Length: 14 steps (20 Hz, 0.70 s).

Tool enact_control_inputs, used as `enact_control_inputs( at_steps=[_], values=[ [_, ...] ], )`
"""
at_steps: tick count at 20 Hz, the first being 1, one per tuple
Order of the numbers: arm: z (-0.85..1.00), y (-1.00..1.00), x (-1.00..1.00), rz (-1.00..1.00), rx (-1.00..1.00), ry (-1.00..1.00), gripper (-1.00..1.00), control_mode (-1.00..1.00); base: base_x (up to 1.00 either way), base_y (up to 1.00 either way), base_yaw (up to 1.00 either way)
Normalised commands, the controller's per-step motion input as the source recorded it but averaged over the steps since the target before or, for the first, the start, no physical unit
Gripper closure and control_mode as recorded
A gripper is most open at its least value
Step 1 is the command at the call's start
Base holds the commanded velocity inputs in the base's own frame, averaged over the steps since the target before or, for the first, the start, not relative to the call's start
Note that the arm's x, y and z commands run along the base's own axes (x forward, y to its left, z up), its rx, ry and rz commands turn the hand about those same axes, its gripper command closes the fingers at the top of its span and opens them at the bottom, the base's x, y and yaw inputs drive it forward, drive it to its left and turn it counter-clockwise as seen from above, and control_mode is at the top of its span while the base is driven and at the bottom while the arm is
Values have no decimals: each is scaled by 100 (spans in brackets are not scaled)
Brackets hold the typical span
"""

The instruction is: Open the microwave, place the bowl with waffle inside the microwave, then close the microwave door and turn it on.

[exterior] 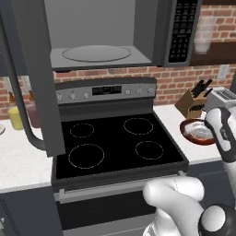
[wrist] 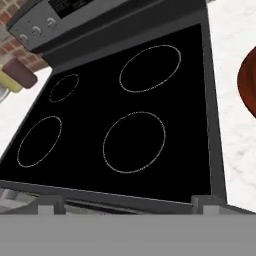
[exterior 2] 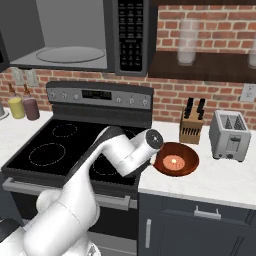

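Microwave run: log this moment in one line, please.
microwave door: open | bowl with waffle: on counter, right of stove | gripper: open, empty

One microwave [exterior 2: 75, 35] hangs above one stove [exterior 2: 70, 150] with four burner rings and its control panel. On the worktop [exterior 2: 220, 175] sit one bowl [exterior 2: 176, 159] holding one waffle [exterior 2: 174, 161], one toaster [exterior 2: 229, 135], one knife block [exterior 2: 191, 127] and two jars [exterior 2: 23, 107]. The shelf [exterior 2: 200, 70] carries two clear glasses [exterior 2: 187, 42].

Bowl [exterior 2: 175, 159] with waffle [exterior 2: 174, 161] on counter [exterior 2: 220, 182], right of stove [exterior 2: 60, 145].
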Motion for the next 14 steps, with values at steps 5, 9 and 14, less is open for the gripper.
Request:
enact_control_inputs(
  at_steps=[5, 9, 14],
  values=[
    [14, -96, 81, -36, -21, 5, -100, -100, 0, 0, 0],
    [-1, -100, 57, -38, -8, 21, -100, -100, 0, 0, 0],
    [-33, -100, 9, -44, 8, 31, -100, -100, 0, 0, 0]
  ],
)
